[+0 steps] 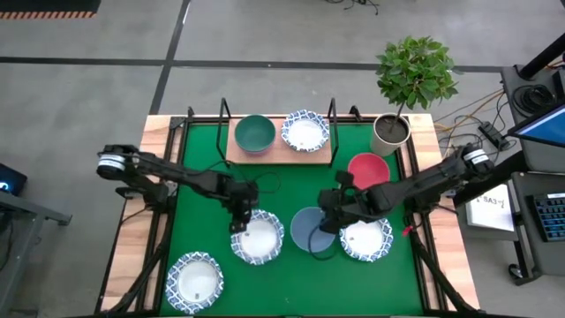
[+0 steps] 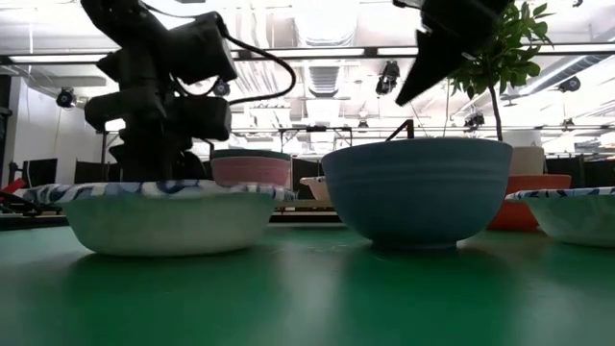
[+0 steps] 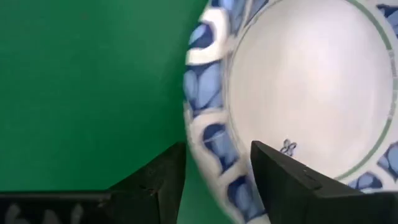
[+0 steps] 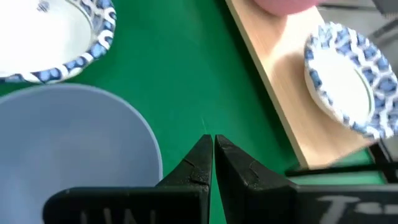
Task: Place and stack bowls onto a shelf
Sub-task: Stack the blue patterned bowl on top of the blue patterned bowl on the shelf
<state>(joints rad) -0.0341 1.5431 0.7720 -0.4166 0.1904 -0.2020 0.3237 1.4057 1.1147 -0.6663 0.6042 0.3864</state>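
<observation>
The light-wood shelf (image 1: 281,152) stands at the mat's far edge with a dark green bowl (image 1: 254,132) and a white blue-rimmed bowl (image 1: 305,131) on it. On the mat sit a red bowl (image 1: 368,170), a grey-blue bowl (image 1: 313,228) and three more white blue-rimmed bowls (image 1: 258,237), (image 1: 365,238), (image 1: 195,281). My left gripper (image 1: 238,219) is open over the middle white bowl's left rim. My right gripper (image 4: 213,138) is shut above the mat, beside the grey-blue bowl (image 4: 74,143), touching nothing. My left gripper (image 3: 217,146) comes from above with its fingers astride the white bowl's blue-patterned rim (image 3: 208,134), one finger (image 3: 283,174) inside the bowl and one (image 3: 165,171) outside. Whether either finger touches the rim cannot be told. The bowl rests on the mat.
A potted plant in a white pot (image 1: 389,132) stands at the far right corner beside the shelf. Black wire uprights (image 1: 333,119) rise at the shelf's ends. A pink bowl (image 2: 250,171) shows behind the white one in the low view. Bare green mat (image 1: 203,212) lies on the left.
</observation>
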